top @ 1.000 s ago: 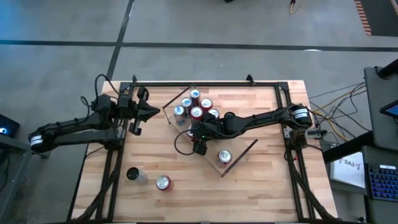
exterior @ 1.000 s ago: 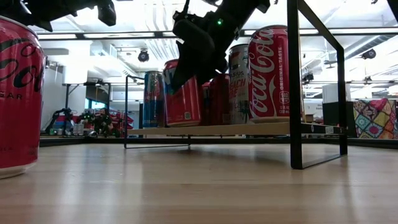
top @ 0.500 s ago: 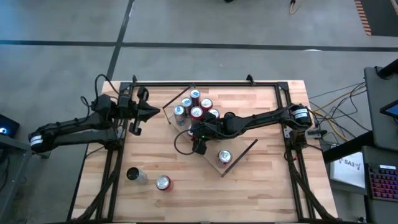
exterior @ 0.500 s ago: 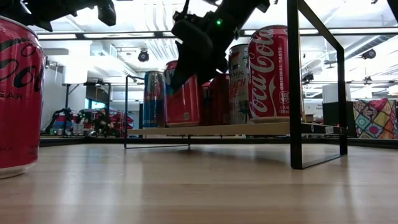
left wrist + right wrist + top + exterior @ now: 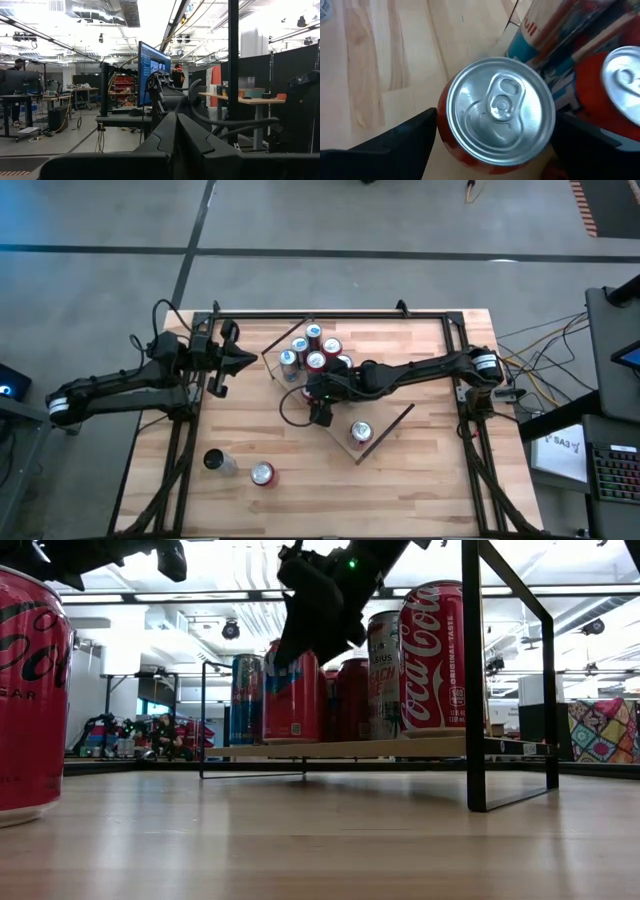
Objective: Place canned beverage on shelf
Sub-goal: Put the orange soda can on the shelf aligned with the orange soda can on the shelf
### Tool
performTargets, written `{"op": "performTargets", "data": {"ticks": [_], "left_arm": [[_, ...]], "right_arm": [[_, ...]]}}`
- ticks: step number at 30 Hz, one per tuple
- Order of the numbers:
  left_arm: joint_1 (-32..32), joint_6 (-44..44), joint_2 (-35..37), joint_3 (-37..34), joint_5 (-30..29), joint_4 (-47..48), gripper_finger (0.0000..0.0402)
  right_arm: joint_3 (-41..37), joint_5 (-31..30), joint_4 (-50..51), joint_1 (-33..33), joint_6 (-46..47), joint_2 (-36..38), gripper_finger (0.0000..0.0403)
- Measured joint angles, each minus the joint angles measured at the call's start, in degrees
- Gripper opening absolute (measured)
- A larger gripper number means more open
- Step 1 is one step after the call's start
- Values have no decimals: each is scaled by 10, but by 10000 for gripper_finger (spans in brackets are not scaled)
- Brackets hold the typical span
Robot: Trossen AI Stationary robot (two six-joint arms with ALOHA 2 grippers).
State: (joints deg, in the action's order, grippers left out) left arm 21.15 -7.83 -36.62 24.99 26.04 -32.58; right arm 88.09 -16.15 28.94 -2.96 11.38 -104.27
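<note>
The shelf [image 5: 385, 418] is a light-wood board lying slantwise on the table; it also shows in the low view [image 5: 350, 748]. Several cans [image 5: 317, 360] stand on its far end and one can [image 5: 360, 432] near its front corner. A red can [image 5: 500, 117] stands upright on the shelf's left edge, also seen in the low view [image 5: 293, 695]. My right gripper [image 5: 314, 402] is open just above it, one finger at each side of its top. My left gripper [image 5: 243, 360] is shut and empty at the table's left edge. My right gripper comes at the red can from above, pointing down, with its open fingers [image 5: 405, 142] beside the can's top rim [image 5: 451, 107]. I cannot tell whether they touch the can. The can stands upright on its base on the shelf.
Two more cans lie on the table at the near left, a dark-topped silver one [image 5: 215, 461] and a red one [image 5: 262, 474]; the red one looms at the low view's left [image 5: 30, 700]. A black frame [image 5: 475, 670] rises around the table's edges.
My right gripper has gone up a little from the red can, which has settled upright on the shelf and now shows more of its side in the low view.
</note>
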Motion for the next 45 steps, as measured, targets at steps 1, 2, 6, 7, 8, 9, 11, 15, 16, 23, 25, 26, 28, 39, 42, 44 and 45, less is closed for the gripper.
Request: {"op": "performTargets", "data": {"ticks": [1,2,6,7,8,9,11,15,16,23,25,26,28,39,42,44,45], "left_arm": [[0,0,0,0,0,0,0],[0,0,0,0,0,0,0],[0,0,0,0,0,0,0],[0,0,0,0,0,0,0],[0,0,0,0,0,0,0],[0,0,0,0,0,0,0],[0,0,0,0,0,0,0],[0,0,0,0,0,0,0],[0,0,0,0,0,0,0],[0,0,0,0,0,0,0],[0,0,0,0,0,0,0],[0,0,0,0,0,0,0],[0,0,0,0,1,0,0],[0,0,0,0,4,0,0],[0,0,0,0,5,0,0],[0,0,0,0,5,0,0],[0,0,0,0,5,0,0]], "right_arm": [[6,-1,9,0,0,0,350],[13,-3,19,0,-1,0,350],[39,-4,47,0,-15,0,350],[48,-4,53,0,-16,0,350],[57,-4,61,0,-18,0,350],[67,-4,71,0,-19,0,350],[86,-4,88,0,-20,0,350],[125,-4,123,0,-20,0,348],[134,-4,129,0,-20,0,346],[185,21,200,-3,-24,0,322],[193,48,217,-3,-18,0,305],[194,64,222,-3,-16,0,294],[193,97,228,-4,-14,0,268],[145,142,266,-5,-35,-1,46],[135,142,265,-5,-45,-2,16],[129,142,259,-5,-49,-2,13],[128,142,258,-5,-51,-6,12]]}}
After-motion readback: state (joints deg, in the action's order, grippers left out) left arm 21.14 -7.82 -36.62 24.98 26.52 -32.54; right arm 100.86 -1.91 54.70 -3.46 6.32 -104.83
